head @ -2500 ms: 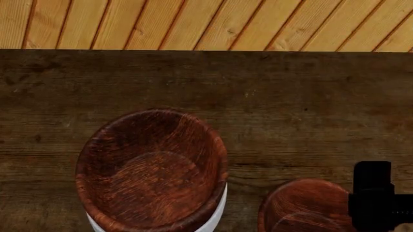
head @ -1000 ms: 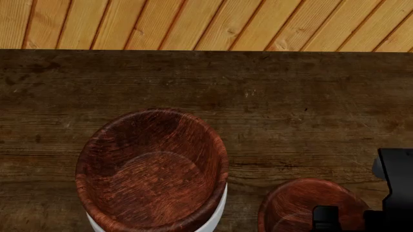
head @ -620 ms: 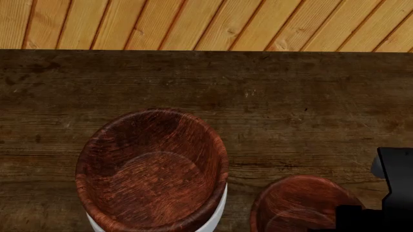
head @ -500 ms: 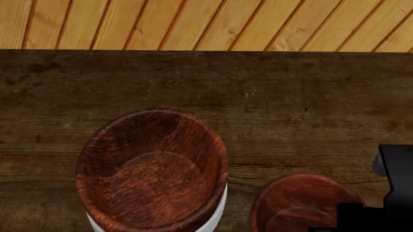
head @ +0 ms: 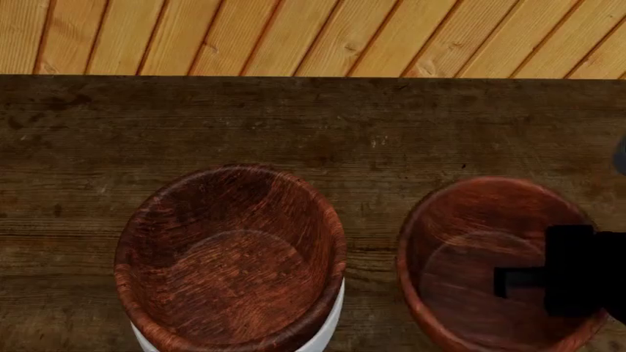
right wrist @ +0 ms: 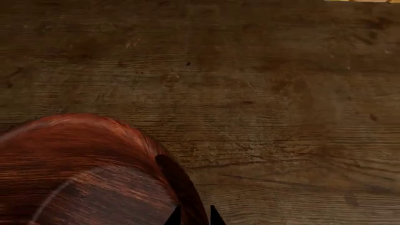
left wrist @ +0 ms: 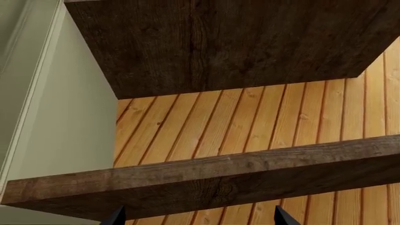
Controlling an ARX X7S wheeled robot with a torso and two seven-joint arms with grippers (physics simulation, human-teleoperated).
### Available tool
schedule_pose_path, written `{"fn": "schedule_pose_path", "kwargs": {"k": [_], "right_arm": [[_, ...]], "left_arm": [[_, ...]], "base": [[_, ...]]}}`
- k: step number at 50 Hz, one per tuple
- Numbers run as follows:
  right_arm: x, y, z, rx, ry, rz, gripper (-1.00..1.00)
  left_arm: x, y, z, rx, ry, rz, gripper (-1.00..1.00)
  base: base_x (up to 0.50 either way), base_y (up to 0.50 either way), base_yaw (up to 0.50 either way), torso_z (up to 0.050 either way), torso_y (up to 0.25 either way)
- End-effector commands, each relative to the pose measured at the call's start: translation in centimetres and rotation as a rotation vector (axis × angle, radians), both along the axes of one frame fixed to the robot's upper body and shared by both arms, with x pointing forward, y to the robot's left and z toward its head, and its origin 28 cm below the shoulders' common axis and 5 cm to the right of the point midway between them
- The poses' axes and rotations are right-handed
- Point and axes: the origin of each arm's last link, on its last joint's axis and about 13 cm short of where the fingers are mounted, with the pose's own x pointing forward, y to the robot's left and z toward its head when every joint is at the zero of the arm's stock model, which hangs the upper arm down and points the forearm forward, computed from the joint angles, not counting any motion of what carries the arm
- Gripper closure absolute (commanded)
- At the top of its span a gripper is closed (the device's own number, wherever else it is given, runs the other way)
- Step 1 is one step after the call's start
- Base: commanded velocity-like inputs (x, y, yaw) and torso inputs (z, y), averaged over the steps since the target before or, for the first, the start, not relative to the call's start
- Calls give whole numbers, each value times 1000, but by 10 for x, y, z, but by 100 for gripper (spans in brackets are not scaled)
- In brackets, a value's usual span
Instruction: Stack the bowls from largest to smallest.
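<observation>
My right fingers (right wrist: 194, 216) were pinched on the rim of the smaller wood-grain bowl (head: 494, 260), one tip inside and one outside the wall, holding it over the table (head: 313, 125) on the right. Just to its left, apart from it, the bigger wood-grain bowl (head: 230, 257) sat nested in the white bowl (head: 330, 323), only a sliver of white peeking out underneath. My left fingers (left wrist: 195, 218) hung spread apart, gripping nothing, facing dark wooden beams and a plank wall.
</observation>
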Motion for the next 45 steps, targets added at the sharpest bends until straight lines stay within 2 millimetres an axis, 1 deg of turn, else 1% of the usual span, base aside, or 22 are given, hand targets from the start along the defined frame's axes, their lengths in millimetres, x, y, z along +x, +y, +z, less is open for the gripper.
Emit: {"fn": "schedule_pose_path", "kwargs": {"k": [1, 4, 8, 20, 24, 31, 36, 40, 45], "right_arm": [[-7, 10, 47, -36, -112, 1, 100], [-8, 14, 60, -50, -134, 11, 100], [-7, 18, 69, -65, -153, 21, 100], [-5, 30, 90, -86, -199, 87, 100], [-4, 40, 95, -101, -211, 135, 100], [5, 49, 105, -121, -229, 193, 100], [8, 61, 110, -145, -239, 238, 100], [15, 74, 116, -165, -242, 291, 100], [21, 85, 120, -181, -242, 328, 100]], "left_arm": [[-2, 1, 1, -5, -1, 0, -100], [-3, 1, 2, -6, -4, 2, -100], [-3, 1, 2, -6, -5, 1, -100], [-3, 0, 2, -5, -7, -2, -100], [-3, 0, 2, -6, -7, -2, -100], [-4, 2, 2, -7, -8, -1, -100], [-4, 2, 2, -8, -8, 0, -100], [-4, 2, 2, -8, -9, -1, -100], [-5, 3, 2, -10, -11, 3, -100]], "base": [[0, 0, 0, 0, 0], [0, 0, 0, 0, 0], [0, 0, 0, 0, 0], [0, 0, 0, 0, 0], [0, 0, 0, 0, 0], [0, 0, 0, 0, 0], [0, 0, 0, 0, 0], [0, 0, 0, 0, 0], [0, 0, 0, 0, 0]]}}
